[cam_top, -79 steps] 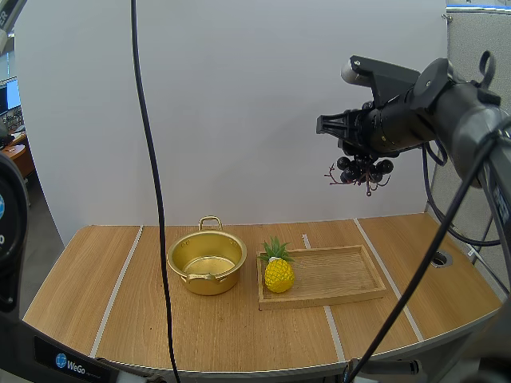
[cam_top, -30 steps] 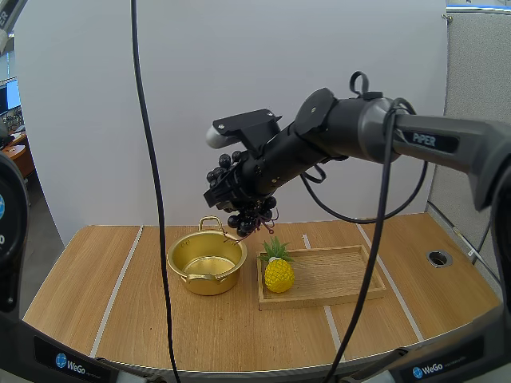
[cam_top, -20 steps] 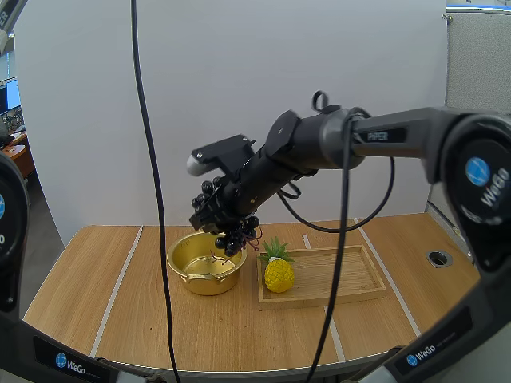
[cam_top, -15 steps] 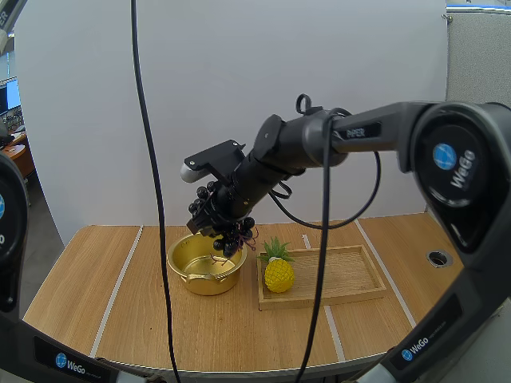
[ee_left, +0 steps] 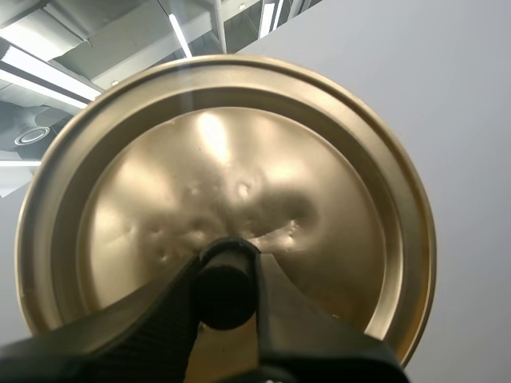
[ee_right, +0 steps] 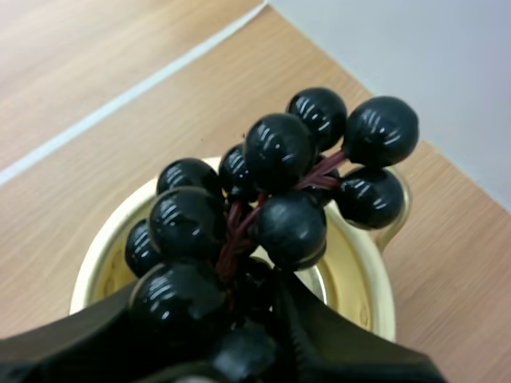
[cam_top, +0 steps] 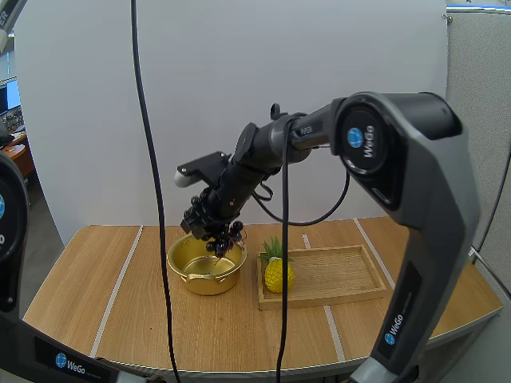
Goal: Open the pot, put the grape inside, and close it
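A pale wooden table (cam_top: pixel 120 311) lies beneath my right claw (cam_top: pixel 212 226), which hangs just above the lidless golden pot (cam_top: pixel 206 278). That claw is clamped on the stem end of the bunch of black grapes (ee_right: pixel 275 159). The berries dangle past my fingertips, over the pot's mouth. To the right of the claw, just beside the pot, a wooden tray (cam_top: pixel 343 275) holds a small yellow pineapple (cam_top: pixel 279 275) at the end nearest the pot. My left claw (ee_left: pixel 226 287) pinches the dark knob between its two fingers, carrying the golden lid (ee_left: pixel 239 175) with its knobbed face turned towards me
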